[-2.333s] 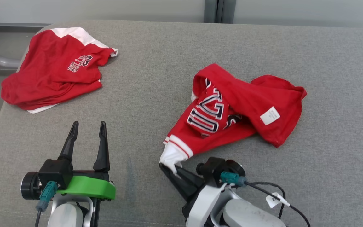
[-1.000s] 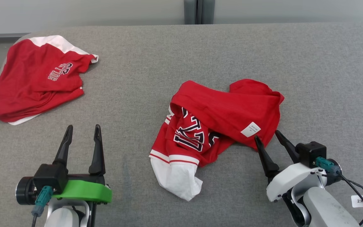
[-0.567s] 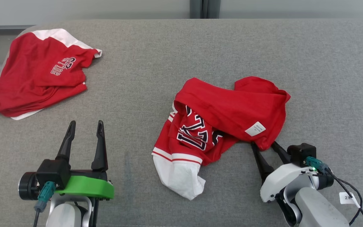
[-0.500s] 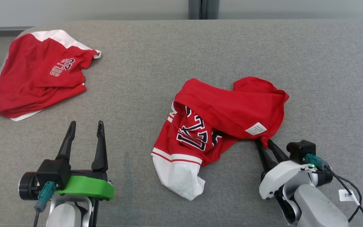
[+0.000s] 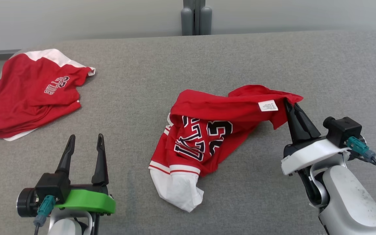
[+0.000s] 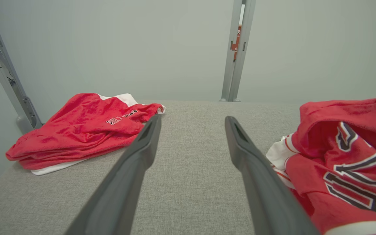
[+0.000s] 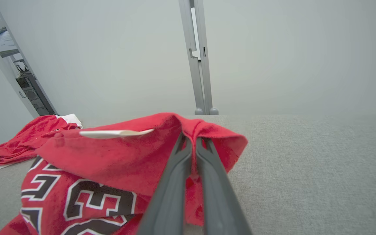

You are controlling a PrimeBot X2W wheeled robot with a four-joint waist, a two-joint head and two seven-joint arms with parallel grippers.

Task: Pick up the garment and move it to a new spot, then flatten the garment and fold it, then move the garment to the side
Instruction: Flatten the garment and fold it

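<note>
At the far left corner of the tabletop (image 5: 135, 98), a second red shirt (image 5: 31, 94) lies bunched. The head view cuts off its left end, but my left wrist view shows it whole. My left gripper (image 5: 86, 137) hovers at the front left, fingers spread and empty. The garment (image 5: 214, 130) sits crumpled mid-tabletop, its lettering partly folded under. My right gripper (image 5: 289, 104), pointing level, pinches the garment's right hem clear of the tabletop. My right wrist view shows cloth between the fingers and the white label (image 7: 116, 133) edge-on.
</note>
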